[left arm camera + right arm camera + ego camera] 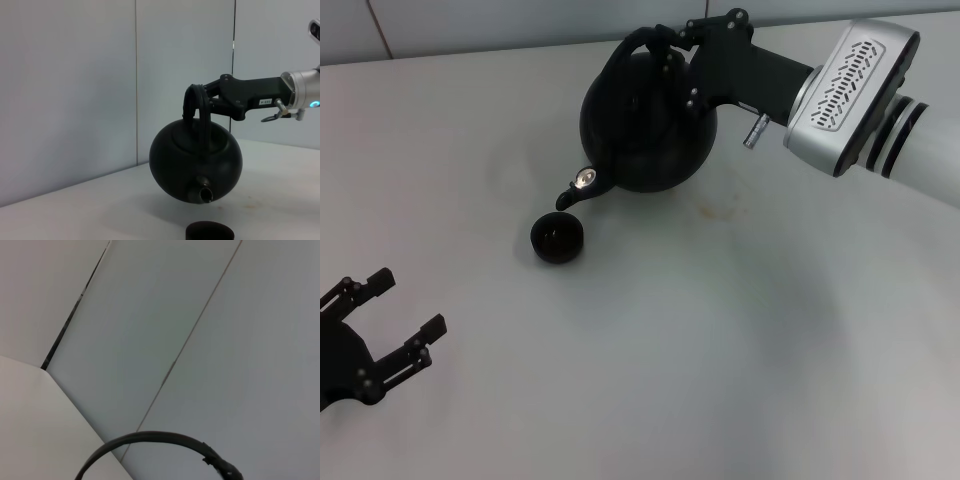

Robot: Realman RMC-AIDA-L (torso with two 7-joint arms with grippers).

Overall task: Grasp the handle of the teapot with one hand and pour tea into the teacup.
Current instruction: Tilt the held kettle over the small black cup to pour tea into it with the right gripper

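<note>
The matte-black teapot hangs in the air, tilted with its spout pointing down toward the teacup, which stands on the white table just below and in front of it. My right gripper is shut on the arched black handle at the pot's top. The left wrist view shows the same: the teapot lifted, the spout above the cup, the handle in the right gripper. The right wrist view shows only the handle's arc. My left gripper is open and empty at the front left.
The white table spreads under everything, with a faint stain to the right of the teapot. A pale wall with panel seams stands behind the table.
</note>
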